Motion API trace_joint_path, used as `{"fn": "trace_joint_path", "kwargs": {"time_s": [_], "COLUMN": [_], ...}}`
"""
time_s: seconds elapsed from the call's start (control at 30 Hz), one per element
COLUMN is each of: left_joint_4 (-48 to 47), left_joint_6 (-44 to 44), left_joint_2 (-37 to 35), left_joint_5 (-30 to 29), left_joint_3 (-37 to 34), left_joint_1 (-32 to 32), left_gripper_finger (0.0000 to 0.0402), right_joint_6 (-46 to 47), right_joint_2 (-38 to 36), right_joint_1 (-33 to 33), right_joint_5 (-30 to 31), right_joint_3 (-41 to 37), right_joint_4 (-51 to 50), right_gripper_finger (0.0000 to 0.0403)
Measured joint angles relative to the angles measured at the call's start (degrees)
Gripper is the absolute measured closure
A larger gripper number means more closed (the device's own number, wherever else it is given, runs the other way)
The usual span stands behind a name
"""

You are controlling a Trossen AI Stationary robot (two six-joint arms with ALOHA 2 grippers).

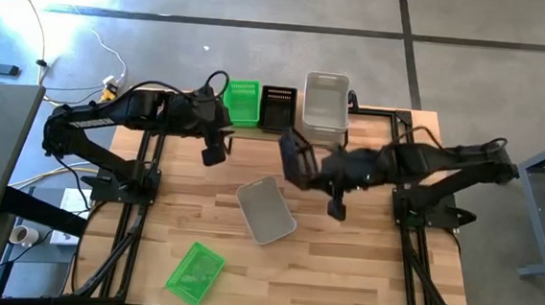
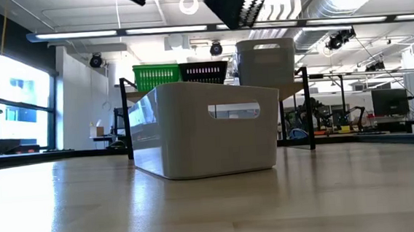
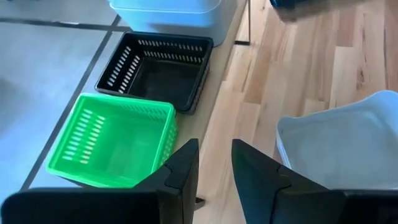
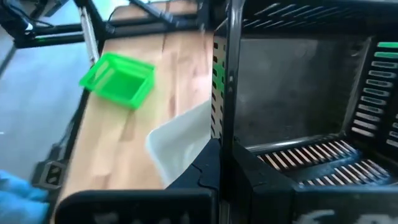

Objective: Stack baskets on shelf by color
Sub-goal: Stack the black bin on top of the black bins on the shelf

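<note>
Green (image 1: 241, 102), black (image 1: 277, 106), grey baskets (image 1: 325, 106) on shelf (image 1: 355, 123)

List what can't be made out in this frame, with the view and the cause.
- How many baskets sit in each stack on the shelf: the high view looks straight down, and in the low view the grey basket on the table blocks the stacks' lower parts.
- The whole outline of the black basket held by the right gripper: cut by the right wrist view's edges.
- The left gripper is open and empty; nothing hidden there.
</note>
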Motion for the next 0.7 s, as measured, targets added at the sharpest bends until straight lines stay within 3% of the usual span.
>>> {"fn": "trace_joint_path", "kwargs": {"time_s": [0.43,0.7], "left_joint_4": [0.00,0.02], "left_joint_6": [-2.57,-4.04], "left_joint_2": [0.00,0.00], "left_joint_5": [0.00,0.02], "left_joint_3": [0.00,0.00], "left_joint_1": [1.92,1.90], "left_gripper_finger": [0.0316,0.0316], "right_joint_6": [-26.53,-33.47], "right_joint_2": [0.00,5.25], "right_joint_1": [-13.47,-21.93], "right_joint_5": [1.46,1.73], "right_joint_3": [10.12,15.78], "right_joint_4": [4.95,4.19], "right_gripper_finger": [0.0403,0.0403]}}
